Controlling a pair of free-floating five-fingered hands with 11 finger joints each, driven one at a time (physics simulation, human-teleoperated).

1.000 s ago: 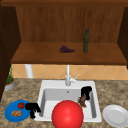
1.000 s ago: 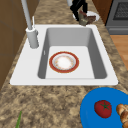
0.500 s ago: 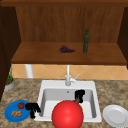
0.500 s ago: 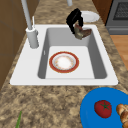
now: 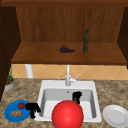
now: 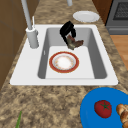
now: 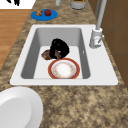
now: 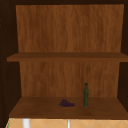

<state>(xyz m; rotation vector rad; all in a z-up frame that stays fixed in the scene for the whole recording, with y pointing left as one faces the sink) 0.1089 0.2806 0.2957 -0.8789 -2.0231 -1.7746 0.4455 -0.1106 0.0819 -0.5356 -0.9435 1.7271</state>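
Your right hand (image 5: 76, 96) is in the air above the sink basin (image 6: 85, 60), with its fingers curled round a brown, lumpy object (image 6: 74, 43) whose kind cannot be told. In the left side view the object sits at the fingertips, held in the air above the red-rimmed bowl (image 6: 64, 62) on the basin floor. In the right side view the same hand (image 7: 58, 48) covers most of the object (image 7: 46, 54), which is held up above the level of the bowl.

Your left hand (image 5: 32, 107) hangs in the air in front of the counter, fingers curled downward and holding nothing. The blue plate carries a tomato (image 5: 21, 105) and a bread-like piece (image 5: 16, 113).

The faucet (image 5: 68, 77) stands behind the basin. A white plate (image 5: 115, 115) rests on the counter to the right. On the shelf, note the grapes (image 8: 66, 103) and a green bottle (image 8: 86, 95).
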